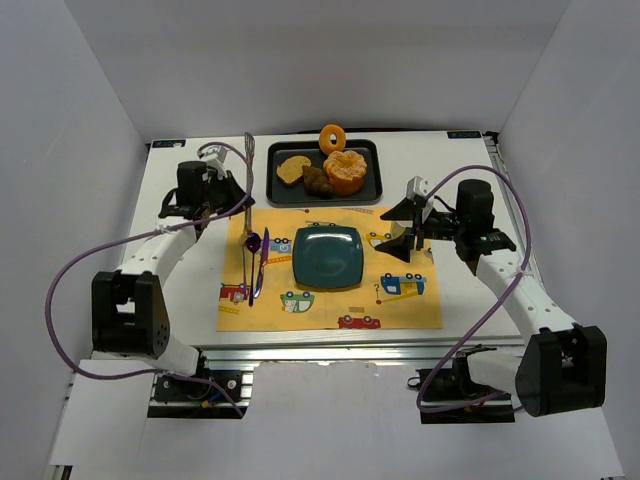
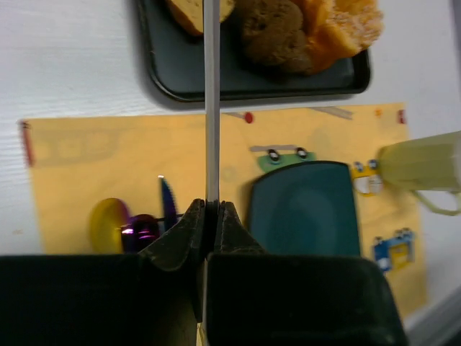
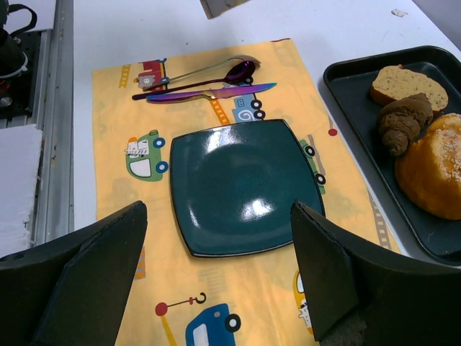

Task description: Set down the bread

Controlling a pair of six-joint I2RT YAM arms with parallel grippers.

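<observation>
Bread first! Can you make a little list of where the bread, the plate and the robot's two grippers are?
Bread: on the black tray, left end, next to the brown pastry
Plate: teal, empty, on the yellow mat
Left gripper: jaws shut on a thin metal strip
Right gripper: jaws open, holding nothing, right of the plate

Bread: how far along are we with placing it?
Done: nothing placed; the bread lies on the tray and the plate is bare. In hand: the left gripper is shut on a thin metal tool; the right gripper hangs open above the mat, empty. Left: lifting the bread and setting it down, probably on the plate.
</observation>
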